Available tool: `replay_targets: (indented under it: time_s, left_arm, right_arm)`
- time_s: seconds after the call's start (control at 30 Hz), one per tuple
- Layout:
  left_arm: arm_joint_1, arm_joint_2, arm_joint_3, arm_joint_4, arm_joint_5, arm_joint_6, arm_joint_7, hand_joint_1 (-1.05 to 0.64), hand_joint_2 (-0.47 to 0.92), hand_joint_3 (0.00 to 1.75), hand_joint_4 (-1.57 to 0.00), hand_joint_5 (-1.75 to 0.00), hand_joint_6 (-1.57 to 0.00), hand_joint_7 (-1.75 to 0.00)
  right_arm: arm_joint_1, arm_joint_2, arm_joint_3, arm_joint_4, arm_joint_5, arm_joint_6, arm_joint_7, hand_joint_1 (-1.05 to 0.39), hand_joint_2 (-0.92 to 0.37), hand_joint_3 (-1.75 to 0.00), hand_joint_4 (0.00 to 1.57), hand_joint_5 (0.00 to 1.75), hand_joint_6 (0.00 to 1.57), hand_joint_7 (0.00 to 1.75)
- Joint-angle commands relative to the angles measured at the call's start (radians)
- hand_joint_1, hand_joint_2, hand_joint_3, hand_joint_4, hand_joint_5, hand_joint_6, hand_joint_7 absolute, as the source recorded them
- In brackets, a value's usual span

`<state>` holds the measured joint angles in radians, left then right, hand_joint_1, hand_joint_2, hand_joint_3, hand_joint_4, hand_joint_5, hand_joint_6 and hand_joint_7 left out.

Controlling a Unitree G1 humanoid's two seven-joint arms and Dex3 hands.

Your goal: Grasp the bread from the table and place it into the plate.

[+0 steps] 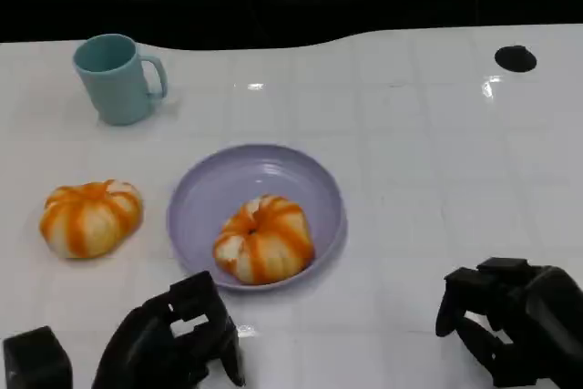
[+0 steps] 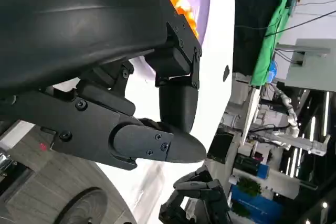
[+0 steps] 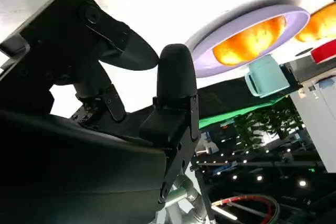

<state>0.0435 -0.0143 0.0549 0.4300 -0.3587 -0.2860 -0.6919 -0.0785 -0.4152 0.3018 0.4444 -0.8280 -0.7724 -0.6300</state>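
Hovering empty with fingers loosely curled, the left hand point(image 1: 173, 339) sits just before the plate point(image 1: 209, 190) already holding one bread point(image 1: 264, 239), so reaching for the second bread point(image 1: 89, 217) it could knock the rim; the right hand point(image 1: 510, 316) idles empty.

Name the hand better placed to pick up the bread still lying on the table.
Left. The left hand hovers near the table's front edge, on the same side as the loose bread; the right hand is across the plate, farther away.
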Motion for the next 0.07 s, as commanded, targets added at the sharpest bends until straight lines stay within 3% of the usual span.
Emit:
replay_targets:
  time_s: [0.03, 0.07]
  left_arm:
    - [-0.003, 0.018, 0.012, 0.003, -0.002, -0.01, -0.004, -0.62, 0.92, 0.25, -0.79, -1.75, -0.71, -1.53]
    - [-0.002, 0.018, 0.013, -0.001, -0.006, -0.003, -0.005, -0.61, 0.92, 0.25, -0.79, -1.75, -0.71, -1.53]
  right_arm:
    - [-0.006, -0.012, 0.003, 0.005, 0.006, -0.015, -0.014, -0.11, -0.3, -1.37, 0.91, 1.74, 0.8, 1.44]
    - [-0.007, -0.011, 0.003, 0.006, 0.006, -0.017, -0.014, -0.1, -0.3, -1.37, 0.91, 1.75, 0.81, 1.44]
